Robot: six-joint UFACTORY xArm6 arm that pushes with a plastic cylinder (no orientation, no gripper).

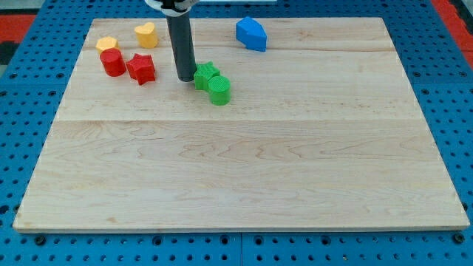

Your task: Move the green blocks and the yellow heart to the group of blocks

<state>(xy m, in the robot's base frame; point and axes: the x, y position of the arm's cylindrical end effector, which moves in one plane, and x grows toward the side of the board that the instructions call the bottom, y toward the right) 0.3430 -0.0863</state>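
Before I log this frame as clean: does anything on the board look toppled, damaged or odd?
Nothing stands out. My tip sits against the left of the green star, which touches the green cylinder. Two blue blocks sit touching near the view's top, intact.

Pale matt wooden board (pixel 244 170) with visible grain, ribbed plastic-looking green cylinder (pixel 219 90), smooth dark rod (pixel 182 48)

Arm rod lowered, upper centre-left of frame

The straight dark rod (pixel 180 44) descends near-vertically from the frame's top edge, where a white and black mount is partly visible. My tip (pixel 185 78) sits at table-top level in the upper centre-left area of the frame. The arm above is out of view
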